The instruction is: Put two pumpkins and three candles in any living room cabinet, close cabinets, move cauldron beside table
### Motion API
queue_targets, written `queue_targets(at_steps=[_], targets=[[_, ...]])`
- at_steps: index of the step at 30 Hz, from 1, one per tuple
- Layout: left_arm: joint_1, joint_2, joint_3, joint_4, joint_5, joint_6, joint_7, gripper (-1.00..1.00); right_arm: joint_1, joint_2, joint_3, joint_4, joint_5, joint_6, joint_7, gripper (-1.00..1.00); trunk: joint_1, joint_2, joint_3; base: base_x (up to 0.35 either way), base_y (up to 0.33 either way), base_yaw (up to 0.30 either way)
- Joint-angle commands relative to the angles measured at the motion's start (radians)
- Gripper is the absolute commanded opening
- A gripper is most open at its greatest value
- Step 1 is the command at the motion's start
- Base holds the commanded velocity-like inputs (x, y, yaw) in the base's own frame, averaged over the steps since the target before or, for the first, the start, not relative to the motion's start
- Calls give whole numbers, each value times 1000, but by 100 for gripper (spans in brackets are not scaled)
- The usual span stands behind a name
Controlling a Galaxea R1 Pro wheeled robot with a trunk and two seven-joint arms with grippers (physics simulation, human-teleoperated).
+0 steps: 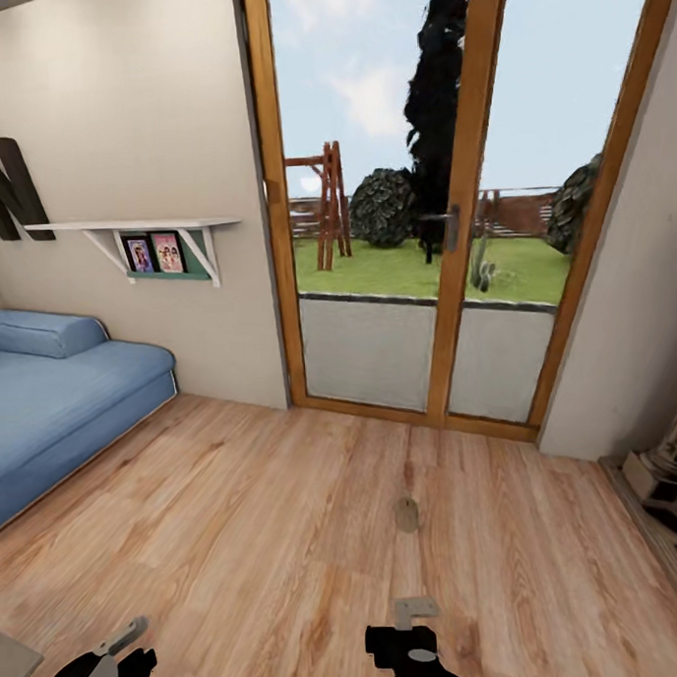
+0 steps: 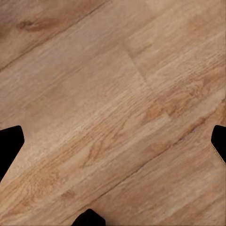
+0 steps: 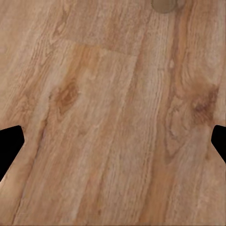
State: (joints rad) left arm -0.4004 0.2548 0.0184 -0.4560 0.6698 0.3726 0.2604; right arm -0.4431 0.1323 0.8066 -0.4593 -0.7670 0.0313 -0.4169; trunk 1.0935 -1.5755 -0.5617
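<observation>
A small brownish-grey candle (image 1: 407,514) lies alone on the wooden floor (image 1: 259,539), a little ahead of the right end effector (image 1: 414,611) and in front of the glass doors (image 1: 412,207) with their orange-brown frames. In the right wrist view the same candle (image 3: 165,4) shows at the picture's edge, well clear of the dark fingertips (image 3: 9,148), which stand wide apart at opposite sides with bare floor (image 3: 113,122) between them. The left end effector (image 1: 120,639) hangs low over the floor near the blue sofa (image 1: 55,390); its fingertips (image 2: 9,146) are likewise spread over bare planks (image 2: 113,108), holding nothing. On the wall above the sofa a white shelf (image 1: 137,227) carries two small framed pictures (image 1: 154,253), beside a large dark letter N. A dark stove-like thing (image 1: 675,481) stands at the right wall.
</observation>
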Motion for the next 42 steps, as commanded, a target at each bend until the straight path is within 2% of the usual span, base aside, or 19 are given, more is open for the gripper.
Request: queue_targets(at_steps=[1,11,16,21,30,42], targets=[[0,0,2,-3,9,5,7,100,-2,-1,8,-1,-5,3,-4,100,1,-1,-1,322,0,291],[0,0,0,-3,8,5,7,100,-1,0,8,-1,-5,2,3,100,1,-1,-3,320,-15,286],[0,0,-27,-3,10,4,7,100,-1,0,8,-1,-5,2,4,100,1,-1,-7,279,-181,249],[0,0,-33,-3,10,3,7,100,-1,0,8,-1,-6,1,3,100,1,-1,-14,258,-239,159],[0,0,-34,-3,10,3,7,100,-1,0,8,-1,-6,1,4,100,1,-1,-17,222,-237,34],[0,-1,-34,-3,10,3,7,100,0,-1,8,-1,-6,0,4,100,1,-1,-17,86,-17,0]])
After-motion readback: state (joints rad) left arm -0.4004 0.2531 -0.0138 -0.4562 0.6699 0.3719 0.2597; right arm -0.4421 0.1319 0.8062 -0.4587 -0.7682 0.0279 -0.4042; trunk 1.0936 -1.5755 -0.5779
